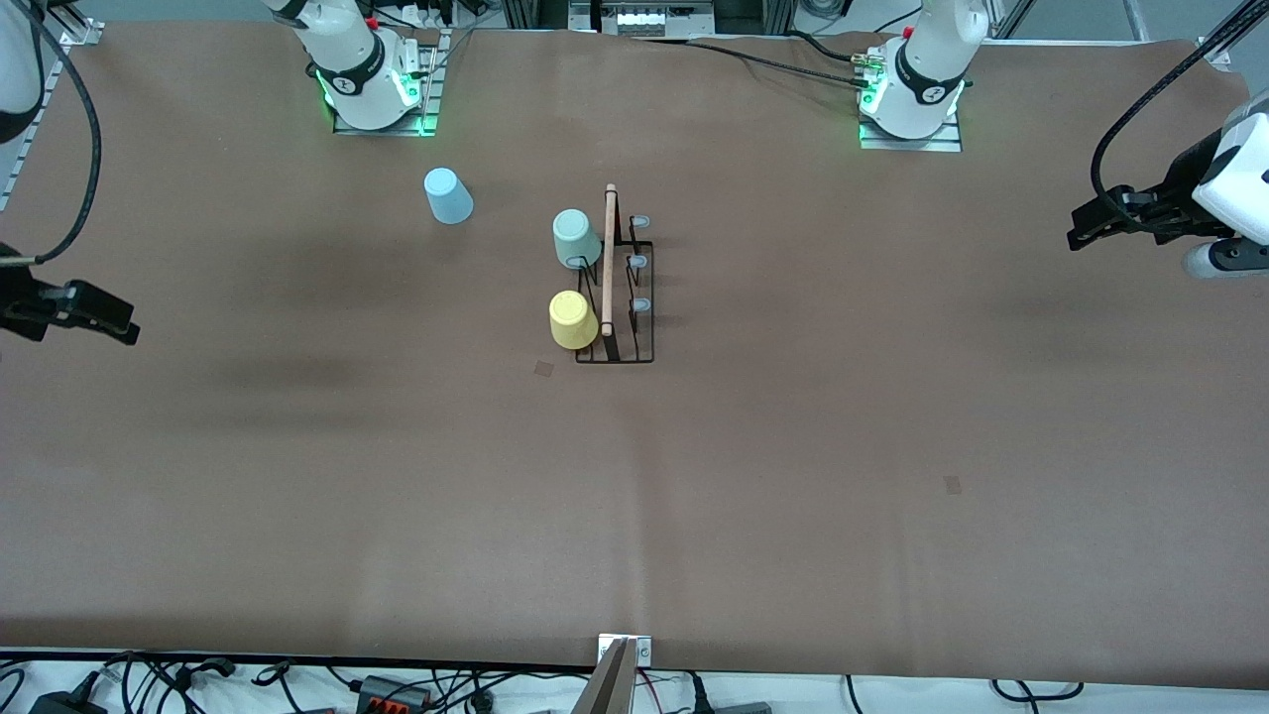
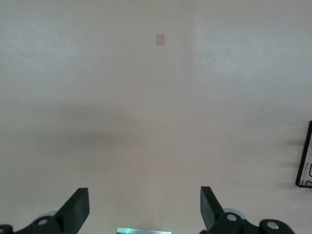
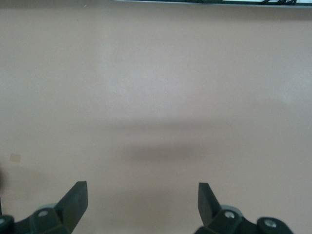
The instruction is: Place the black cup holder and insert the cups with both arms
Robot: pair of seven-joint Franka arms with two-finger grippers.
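Note:
The black cup holder (image 1: 616, 360) stands mid-table with its wooden rod handle (image 1: 608, 260) on top. A mint green cup (image 1: 575, 238) and a yellow cup (image 1: 572, 319) sit upside down on pegs on the side toward the right arm's end. The three grey-blue pegs (image 1: 639, 262) on the side toward the left arm's end are bare. A light blue cup (image 1: 448, 195) stands upside down on the table toward the right arm's base. My left gripper (image 1: 1079, 232) (image 2: 144, 207) is open and empty over the table's left-arm end. My right gripper (image 1: 124, 327) (image 3: 141, 204) is open and empty over the right-arm end.
The table is covered with a brown mat (image 1: 634, 496). Small tape squares lie on it near the holder (image 1: 543, 368) and nearer the front camera (image 1: 953, 485). A corner of the holder's base (image 2: 304, 161) shows at the edge of the left wrist view.

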